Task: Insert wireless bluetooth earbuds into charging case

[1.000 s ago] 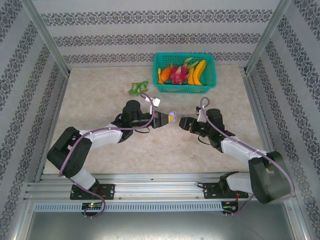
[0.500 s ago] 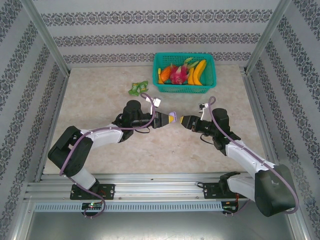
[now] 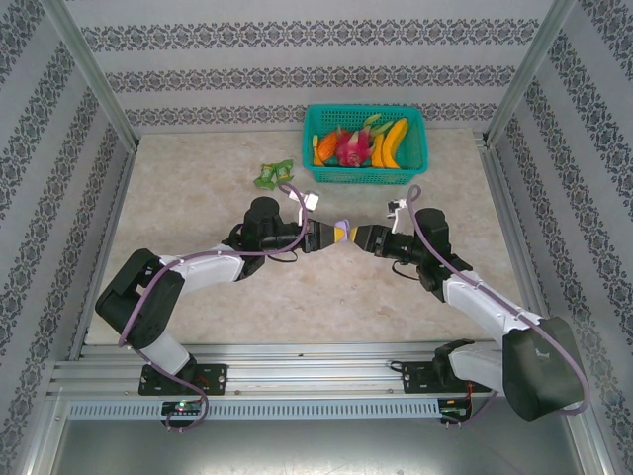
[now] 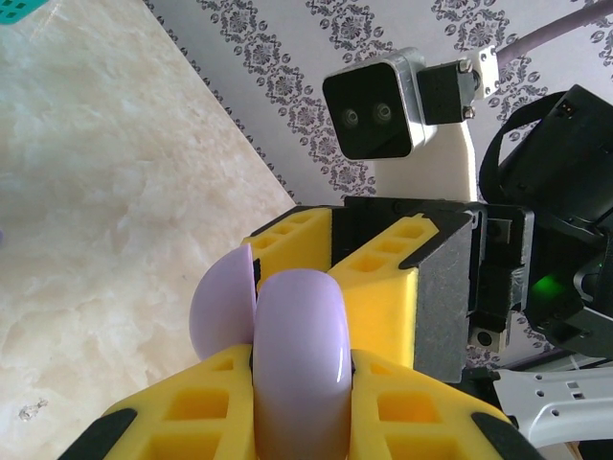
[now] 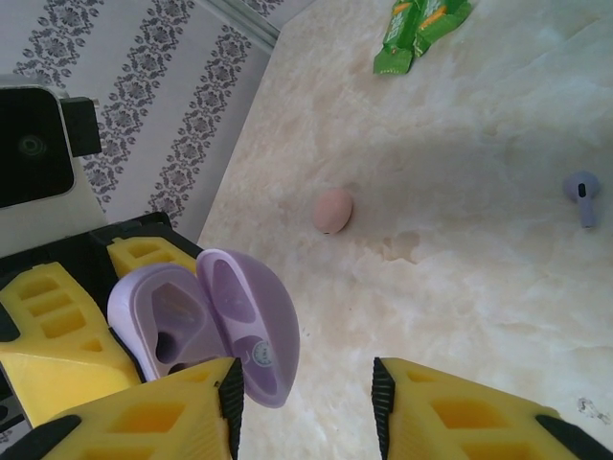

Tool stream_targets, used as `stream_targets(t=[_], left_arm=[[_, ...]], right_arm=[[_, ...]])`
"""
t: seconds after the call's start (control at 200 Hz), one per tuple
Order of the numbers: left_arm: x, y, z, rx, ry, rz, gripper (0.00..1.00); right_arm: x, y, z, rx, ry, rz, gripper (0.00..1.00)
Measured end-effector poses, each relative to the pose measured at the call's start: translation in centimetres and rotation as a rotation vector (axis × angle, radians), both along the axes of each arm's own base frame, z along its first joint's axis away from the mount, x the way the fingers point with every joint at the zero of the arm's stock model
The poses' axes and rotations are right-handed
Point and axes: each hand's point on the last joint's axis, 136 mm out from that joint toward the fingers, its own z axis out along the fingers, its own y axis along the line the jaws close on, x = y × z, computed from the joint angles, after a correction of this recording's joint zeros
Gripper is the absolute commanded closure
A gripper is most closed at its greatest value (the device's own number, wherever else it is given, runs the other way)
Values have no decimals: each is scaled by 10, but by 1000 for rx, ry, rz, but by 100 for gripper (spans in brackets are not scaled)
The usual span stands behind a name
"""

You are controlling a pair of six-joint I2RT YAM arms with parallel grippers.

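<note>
My left gripper (image 3: 331, 236) is shut on a lilac charging case (image 3: 343, 231), held edge-on between its yellow fingers (image 4: 172, 407) above the table's middle. The case (image 5: 206, 321) stands open, its lid (image 5: 259, 326) swung out and dark wells showing inside. My right gripper (image 3: 364, 237) faces it nose to nose, jaws open with nothing between them, and the lid's edge sits just inside its left finger (image 5: 163, 422). A pale pink earbud (image 5: 332, 210) and a lilac earbud (image 5: 581, 192) lie on the table beyond.
Two green snack packets lie at the back left of the marble table (image 3: 188, 208). A teal basket (image 3: 364, 173) of toy fruit stands at the back centre. Patterned walls and metal posts ring the table.
My right gripper has risen beside the held case. The left arm has stayed put.
</note>
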Motion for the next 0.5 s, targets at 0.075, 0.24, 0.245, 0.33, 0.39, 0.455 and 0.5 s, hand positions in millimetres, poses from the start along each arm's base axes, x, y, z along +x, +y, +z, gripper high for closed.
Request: stream_targets(t=[0.075, 0.24, 0.245, 0.33, 0.39, 0.455, 0.5], left_arm=[[0, 0, 0, 0, -1, 0, 95], [1, -1, 1, -2, -2, 0, 95], [1, -1, 1, -2, -2, 0, 95], [2, -1, 2, -3, -3, 0, 95], [2, -1, 2, -3, -2, 0, 95], [2, -2, 2, -4, 0, 0, 95], [2, -2, 2, -3, 1, 0, 95]], right_arm=[[0, 1, -1, -2, 5, 2, 60], [-1, 5, -9, -9, 26, 17, 62], [-1, 5, -9, -10, 26, 17, 62], [-1, 7, -10, -11, 28, 21, 62], [-1, 7, -10, -10, 24, 21, 63], [-1, 7, -10, -10, 24, 22, 63], [-1, 7, -9, -10, 23, 22, 64]])
